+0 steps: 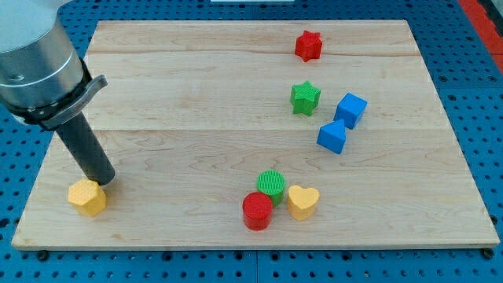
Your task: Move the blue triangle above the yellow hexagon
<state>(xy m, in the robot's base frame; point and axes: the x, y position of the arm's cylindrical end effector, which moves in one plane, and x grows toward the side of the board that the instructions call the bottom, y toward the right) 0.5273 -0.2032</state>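
The arm carries no pincer, so no released or clenched state applies; it ends in a dark rod, and my tip (104, 183) rests on the counter (196, 149) touching, or all but touching, the yellow hexagon (87, 197) at that block's 1 o'clock edge; whether contact is made cannot be told.

The hexagon lies near the counter's corner at the view's bottom left; the blue triangle (332, 137), the block to be moved, lies well apart from it, toward the view's right, roughly at the hexagon's 2 o'clock; a blue cube (350, 110) sits just beside the triangle at its 1 o'clock, and a green star (305, 97) lies near at its 10 o'clock; a red star (309, 45) stands alone near the view's top.

A cluster occupies the lower centre: a green cylinder (271, 185), a red cylinder (257, 211) at its 7 o'clock and a yellow heart (302, 202) at its 4 o'clock, all touching or nearly so.

Judgement: the task is not yet advanced; the tip stands far from the triangle; it needs to reach the triangle's 3 o'clock side to push it leftward; the cluster lies below a straight leftward path, so interference looks unlikely.
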